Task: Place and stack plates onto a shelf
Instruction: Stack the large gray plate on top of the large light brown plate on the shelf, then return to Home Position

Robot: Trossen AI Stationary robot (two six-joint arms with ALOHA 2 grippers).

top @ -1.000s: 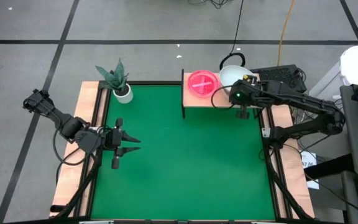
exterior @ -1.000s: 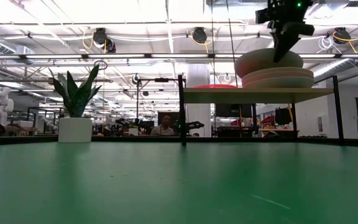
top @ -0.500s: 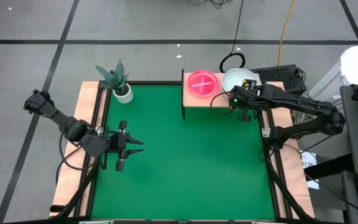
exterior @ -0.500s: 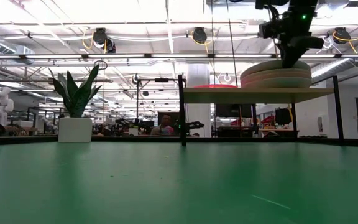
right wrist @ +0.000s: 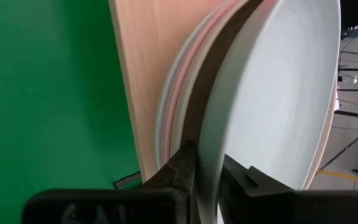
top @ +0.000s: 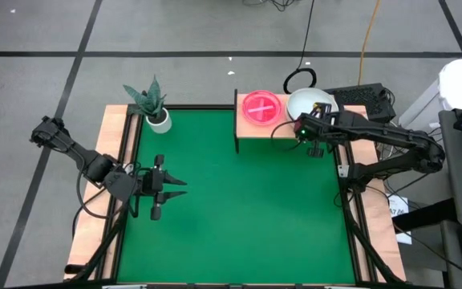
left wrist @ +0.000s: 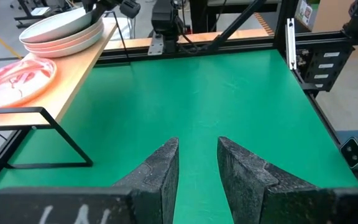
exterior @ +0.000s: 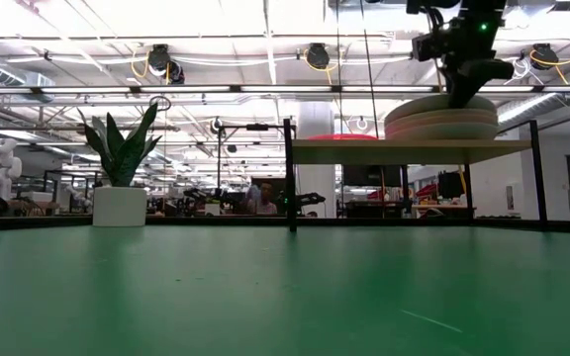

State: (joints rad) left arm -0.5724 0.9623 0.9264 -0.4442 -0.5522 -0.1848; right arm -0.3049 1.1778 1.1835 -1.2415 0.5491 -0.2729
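I have the right pincer (top: 312, 141) loosening around the near rim of the top plate (top: 310, 103), a pale whitish dish lying on the stack of larger plates (exterior: 441, 123) at the right end of the shelf (top: 251, 128). My right wrist view shows one finger over the rim and one under it, with the pink and pale edges of the lower plates just beneath. From table height the top plate looks nearly settled, almost level with the others. The magenta see-through plates (top: 261, 107) sit on the shelf's left half, just beside the pale stack.

My left pincer (top: 172, 188) hovers released over the left part of the green tabletop (top: 239, 217), fingers apart and holding nothing.

My read is that these plates are stiff and fairly light, with a smooth, probably slippery glaze or plastic finish. A rim pinch is the only hold the shape offers, so the dish can pivot in the fingers. I would let go only once it lies flat, since the stack stands close to the shelf's right edge. The see-through ones look thinner and likely lighter.

I can read no brand, label or writing in any view; the stick-like mark on the magenta plate is not lettering.
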